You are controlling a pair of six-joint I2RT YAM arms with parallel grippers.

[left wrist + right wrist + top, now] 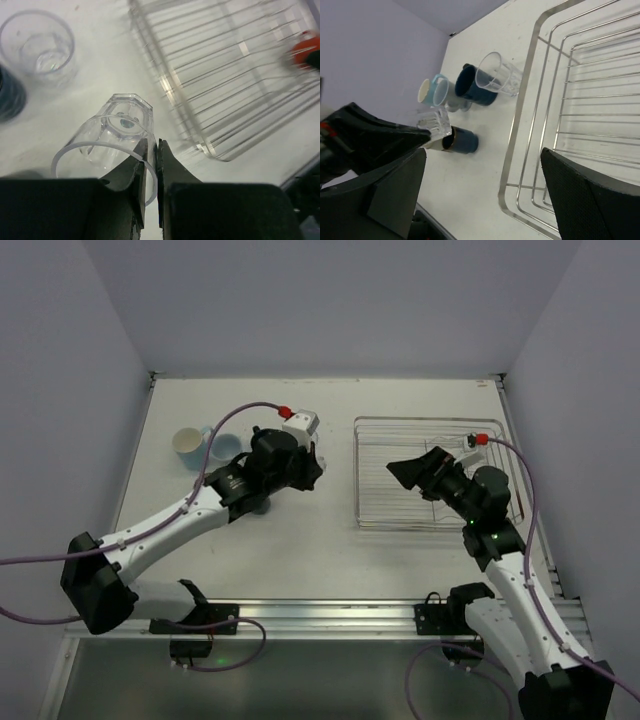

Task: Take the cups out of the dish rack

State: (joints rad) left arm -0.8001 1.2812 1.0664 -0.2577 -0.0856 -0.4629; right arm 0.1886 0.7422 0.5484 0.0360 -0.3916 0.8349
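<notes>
A cream cup (187, 445) and a light blue cup (226, 447) are sitting on the white tabletop (300, 550) at the left. Only the wrist views are showing glass: the left gripper (151, 150) is pinching the rim of a clear tumbler (117, 135), its jaws almost touching. A smooth navy cup (470, 85) is standing beside the blue one. The shiny wire dish rack (420, 422) is lying at the right. The right gripper (483, 152) is hanging over it, jaws wide apart, holding nothing.
</notes>
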